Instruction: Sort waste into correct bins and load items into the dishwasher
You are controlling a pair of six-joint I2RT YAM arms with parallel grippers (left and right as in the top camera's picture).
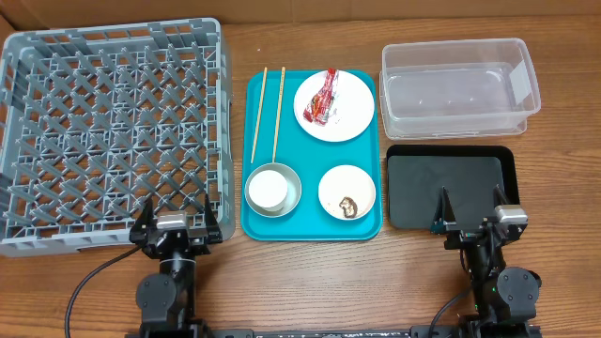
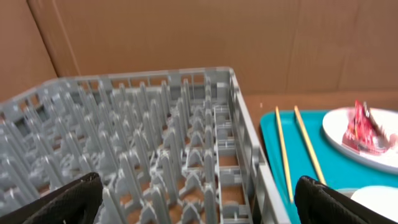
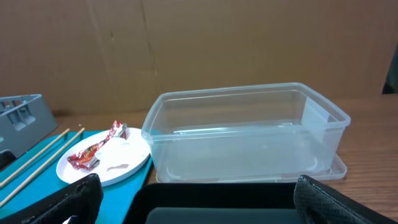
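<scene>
Teal tray [image 1: 310, 160]: dish rack [image 1: 113, 131] left of it; clear tub [image 1: 458, 89], black tray [image 1: 451, 188] right; left gripper [image 1: 178, 208], right gripper [image 1: 472, 202] spread wide, empty.

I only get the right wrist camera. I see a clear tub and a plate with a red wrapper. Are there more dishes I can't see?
Observer: Yes. A white cup sits inside a metal bowl on the teal tray.
Operator: Is there any more food mess?
Observer: A small white bowl next to the metal one holds a brown lump.
Operator: Is the grey rack full already?
Observer: No, the rack has nothing in it.
</scene>
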